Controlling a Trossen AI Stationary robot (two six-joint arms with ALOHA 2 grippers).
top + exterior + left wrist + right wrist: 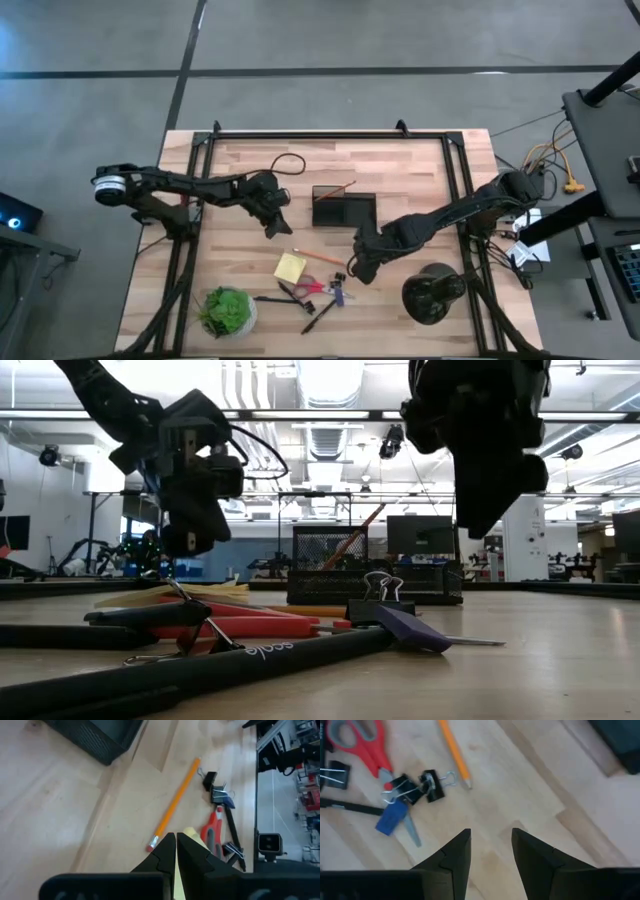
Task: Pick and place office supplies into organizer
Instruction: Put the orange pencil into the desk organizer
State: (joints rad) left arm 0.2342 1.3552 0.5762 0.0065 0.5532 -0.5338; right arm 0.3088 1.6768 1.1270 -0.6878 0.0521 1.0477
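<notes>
The black mesh organizer (pixel 343 209) stands mid-table, and an orange pencil (pixel 338 189) leans in it. Nearer the front lie the yellow sticky-note pad (pixel 290 267), a second orange pencil (pixel 318 257), red-handled scissors (pixel 312 288), black pens (pixel 275 298), black clips (pixel 434 785) and a small blue-purple piece (pixel 392 816). My left gripper (pixel 277 228) hangs shut above the table, left of the organizer, with the pencil (pixel 175 802) ahead of it. My right gripper (pixel 357 270) hovers open over bare wood (pixel 491 837), just right of the clips and holding nothing.
A green potted plant (pixel 227 311) stands at the front left and a round black domed object (pixel 432 293) at the front right. A dark cable loop (pixel 288 163) sticks out from my left arm. Bare wood lies left of the organizer.
</notes>
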